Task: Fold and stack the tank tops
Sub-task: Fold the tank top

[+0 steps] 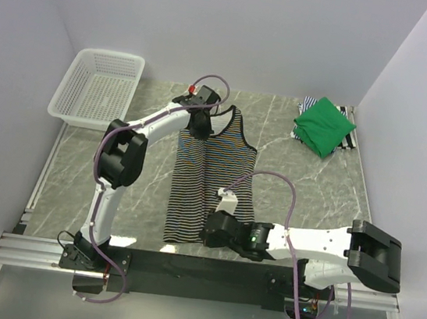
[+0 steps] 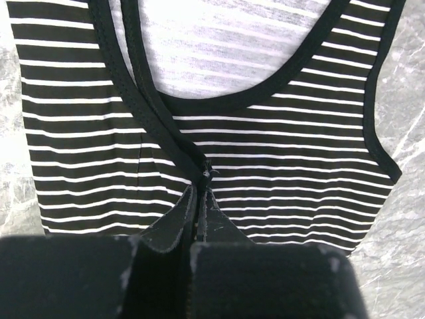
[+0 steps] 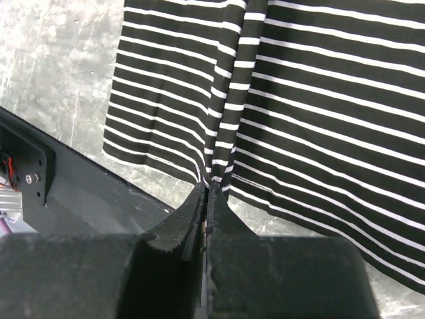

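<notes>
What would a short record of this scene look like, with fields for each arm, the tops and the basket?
left gripper: shut on the black-and-white striped top, at the edge of its neckline
right gripper: shut on the same top, at its bottom hem
black-and-white striped top: spread lengthwise in the middle of the table
green top: folded, far right corner, lying on a finely striped top
basket: white mesh, far left corner
</notes>
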`<state>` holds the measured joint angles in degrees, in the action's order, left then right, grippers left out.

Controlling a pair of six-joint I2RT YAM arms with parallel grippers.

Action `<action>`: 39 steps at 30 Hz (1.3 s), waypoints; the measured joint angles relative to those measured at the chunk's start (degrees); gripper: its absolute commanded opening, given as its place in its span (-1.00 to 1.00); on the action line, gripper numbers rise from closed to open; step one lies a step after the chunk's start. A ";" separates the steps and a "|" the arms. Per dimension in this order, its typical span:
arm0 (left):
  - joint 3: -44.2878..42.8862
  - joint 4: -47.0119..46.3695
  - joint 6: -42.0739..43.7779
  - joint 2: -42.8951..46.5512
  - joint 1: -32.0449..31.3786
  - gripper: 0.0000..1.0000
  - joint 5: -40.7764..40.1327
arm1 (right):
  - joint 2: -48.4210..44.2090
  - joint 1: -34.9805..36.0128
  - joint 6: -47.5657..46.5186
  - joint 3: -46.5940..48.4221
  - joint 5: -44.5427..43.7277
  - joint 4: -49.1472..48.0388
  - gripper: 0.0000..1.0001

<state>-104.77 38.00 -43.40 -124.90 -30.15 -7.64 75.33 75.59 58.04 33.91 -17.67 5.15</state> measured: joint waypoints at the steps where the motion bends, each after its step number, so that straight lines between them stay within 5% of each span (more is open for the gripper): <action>1: 0.00 0.00 0.00 -0.09 0.00 -0.76 0.02 | 0.00 0.00 0.31 -0.17 -0.11 -0.02 -0.96; 4: 0.00 -0.09 0.11 -0.46 0.00 -0.23 0.04 | -0.07 0.00 1.33 -0.24 -0.52 0.66 -0.54; 6: 0.00 -0.59 0.04 -0.48 0.00 -0.10 0.09 | -0.66 0.00 1.57 -0.24 -0.83 2.10 -0.22; 9: 0.00 -2.40 0.61 -0.37 0.04 0.01 0.50 | -4.79 0.00 2.62 -0.22 -2.45 6.25 -0.02; 22: -7.34 -12.81 3.61 -1.66 -4.98 0.04 9.97 | -32.33 -8.68 18.43 -11.17 -10.80 26.51 0.02; 28: -14.32 -14.80 5.11 -10.51 -8.74 0.09 10.43 | -36.26 -8.85 24.65 -13.77 -10.45 32.33 0.01; 39: -18.73 -13.18 13.42 -17.49 -15.63 0.08 -2.80 | -35.32 -8.90 29.73 -14.01 -8.68 36.79 0.01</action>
<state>-123.50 24.82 -29.98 -142.39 -45.78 -10.44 40.01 66.70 87.77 19.90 -26.35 41.93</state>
